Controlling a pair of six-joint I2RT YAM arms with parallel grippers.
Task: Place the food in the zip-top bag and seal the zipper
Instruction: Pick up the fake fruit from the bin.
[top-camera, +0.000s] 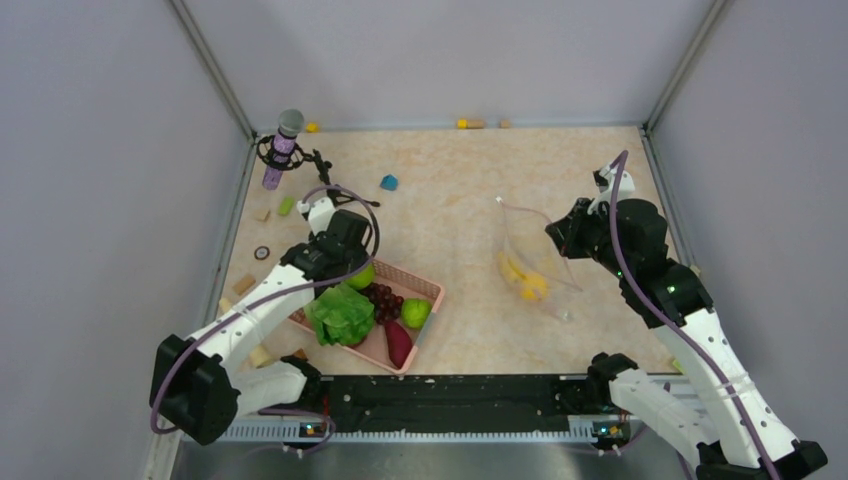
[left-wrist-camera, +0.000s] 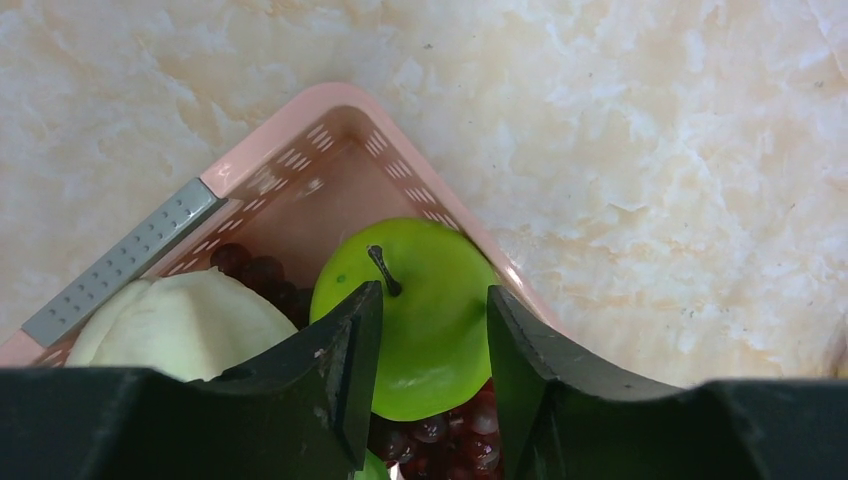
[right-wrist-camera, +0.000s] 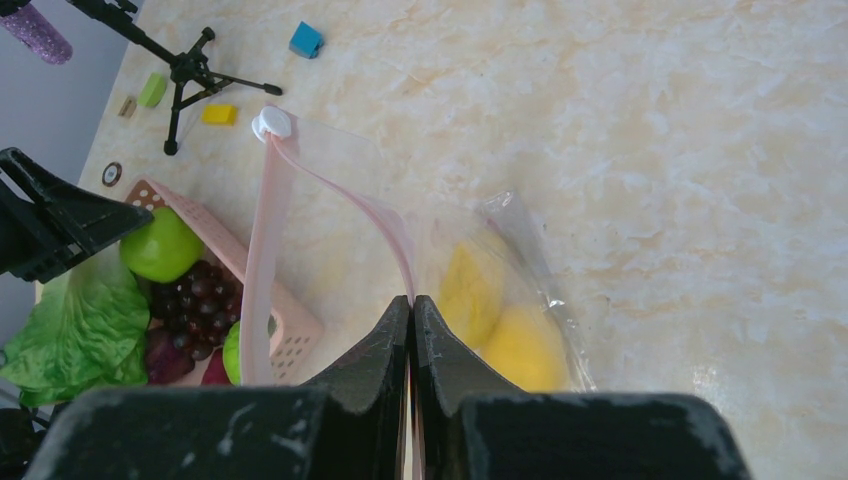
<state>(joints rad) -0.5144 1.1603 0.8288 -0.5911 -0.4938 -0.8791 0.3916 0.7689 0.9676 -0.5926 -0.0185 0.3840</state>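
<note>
Reaching over green round fruit (left-wrist-camera: 425, 330) in pink basket (left-wrist-camera: 300, 110) with left gripper (left-wrist-camera: 435, 300), half open, fingertips over its top, grapes (left-wrist-camera: 250, 265) beside it. Pinching zipper (right-wrist-camera: 262, 250) of zip-top bag (right-wrist-camera: 340, 190) in fully closed right gripper (right-wrist-camera: 411, 305); lemon (right-wrist-camera: 525, 350) and banana (right-wrist-camera: 468, 290) inside bag, just beyond fingertips, above desk (right-wrist-camera: 650, 120).

The zip-top bag (right-wrist-camera: 505, 225) is thin clear plastic, crinkled and shiny where the light catches it, and its zipper (right-wrist-camera: 262, 240) is a smoother strip of pale pink plastic. The table (left-wrist-camera: 650, 150) has a smooth, marble-patterned beige top. The basket (left-wrist-camera: 300, 110) is pink moulded plastic with a soft sheen, the green round fruit (left-wrist-camera: 430, 290) is smooth and glossy, the grapes (right-wrist-camera: 200, 295) are dark and shiny, the lettuce (right-wrist-camera: 70, 330) is matt and wrinkled, and the fingers (left-wrist-camera: 320, 385) of the left gripper (left-wrist-camera: 432, 320) look like matt black plastic.
</note>
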